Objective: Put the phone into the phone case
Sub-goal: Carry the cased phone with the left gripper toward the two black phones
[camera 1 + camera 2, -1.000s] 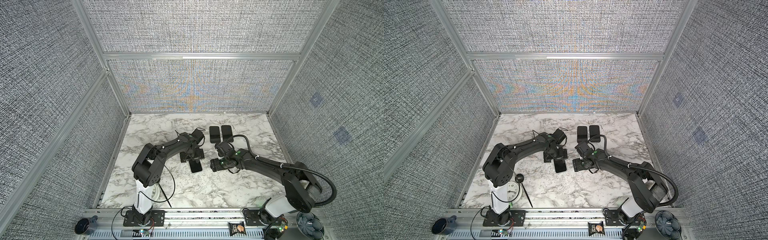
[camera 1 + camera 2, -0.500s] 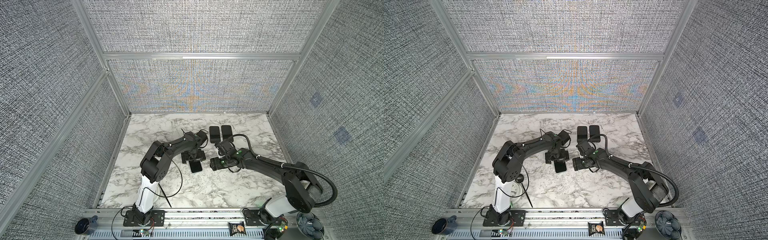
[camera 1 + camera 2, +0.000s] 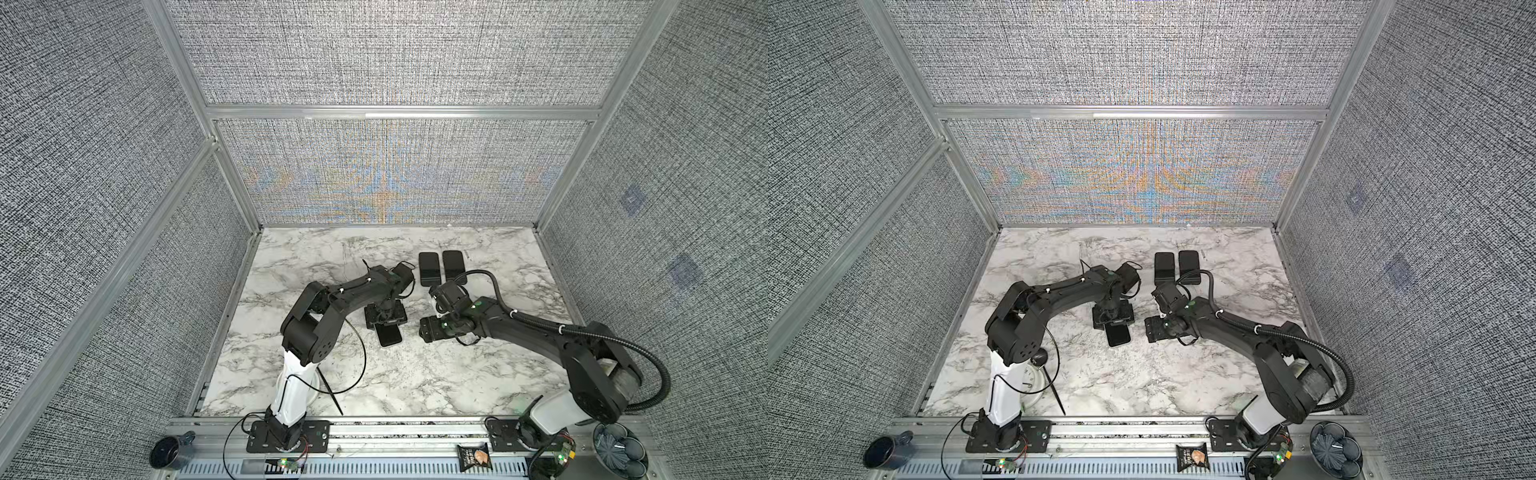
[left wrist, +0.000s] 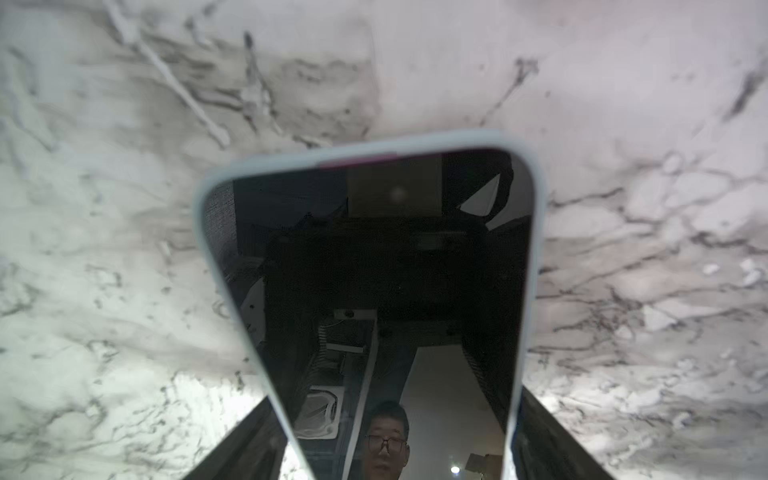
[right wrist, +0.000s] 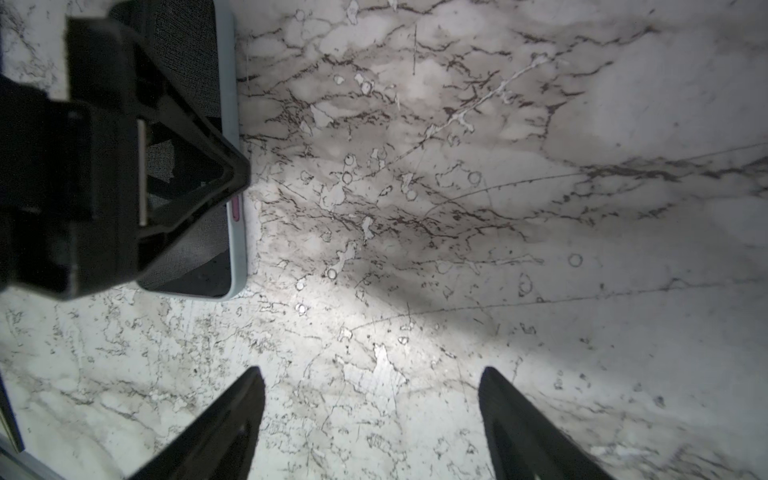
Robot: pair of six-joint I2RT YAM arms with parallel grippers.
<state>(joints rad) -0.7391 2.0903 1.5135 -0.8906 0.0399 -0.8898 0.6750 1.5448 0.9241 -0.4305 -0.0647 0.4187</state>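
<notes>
Phone (image 4: 374, 291) lies screen up on the counter (image 5: 457, 187), its glass already ringed by the pale phone case (image 4: 536, 232), directly under the left tool (image 3: 385, 319), whose fingers straddle its long sides. We cannot tell whether they pinch it or merely flank it. We judge seating is the step in hand; next we need even pressure on the corners. The right tool (image 5: 372, 374) hangs alongside, spread wide and empty. Beyond both tools, two dark slabs (image 3: 429, 268) look like more phones. The left tool hides half the phone in both top views.
</notes>
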